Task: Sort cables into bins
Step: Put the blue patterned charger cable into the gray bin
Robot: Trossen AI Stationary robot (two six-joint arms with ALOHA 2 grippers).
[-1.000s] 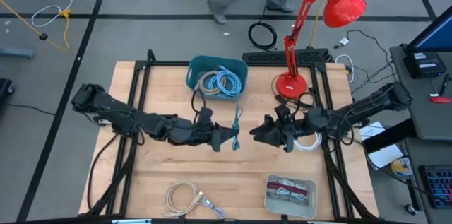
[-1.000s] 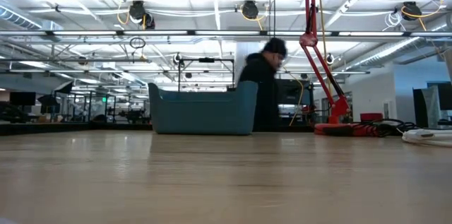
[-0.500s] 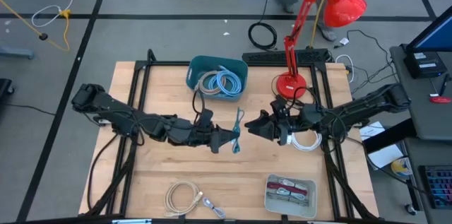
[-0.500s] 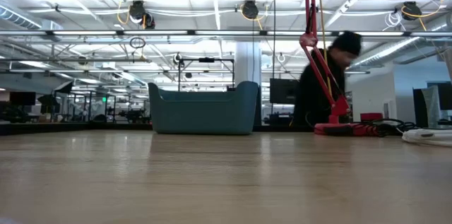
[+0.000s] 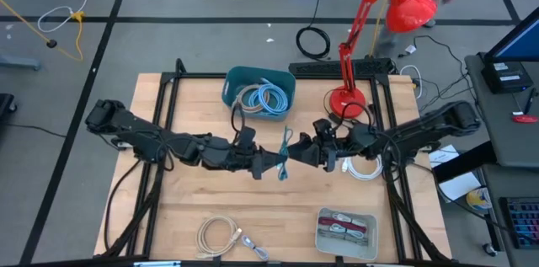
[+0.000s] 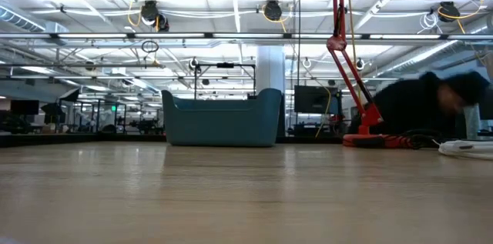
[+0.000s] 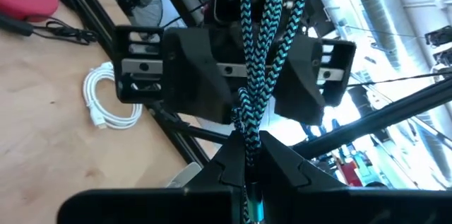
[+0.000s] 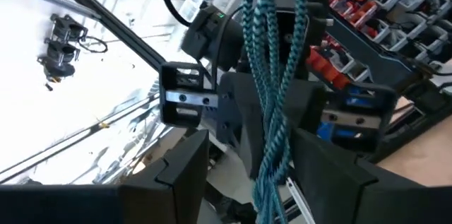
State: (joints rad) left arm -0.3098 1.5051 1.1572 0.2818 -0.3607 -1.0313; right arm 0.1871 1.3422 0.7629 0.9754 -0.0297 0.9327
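Observation:
A teal braided cable (image 5: 285,151) is held up over the middle of the table, with my left gripper (image 5: 276,166) shut on it. My right gripper (image 5: 296,154) faces it from the table's right, open. Its two fingers stand on either side of the cable (image 8: 277,104), with a gap at each side. The dark teal bin (image 5: 259,92) at the far middle holds light blue and beige coils. The pale grey bin (image 5: 346,232) at the near right holds maroon pieces. A beige coil (image 5: 221,235) lies at the near edge and a white coil (image 5: 364,168) under my right arm. My left gripper pinches several strands of the teal cable together (image 7: 247,128) between its two fingertips. The fingers come level from the table's left and lie across the cable. The cable is lifted clear of the table, and its strands run on past the fingers (image 7: 260,19).
A red desk lamp (image 5: 347,98) stands at the far right of the table, its base close behind my right arm. The black frame rails (image 5: 173,98) run along the table's sides. A person moves on the floor beyond the far right corner. Bare wood lies between the two near-edge items.
My right gripper has moved toward the table's left, up to the teal cable, and its open fingers now stand around it. My left gripper and the cable have kept their place. The person beyond the table has walked to the right.

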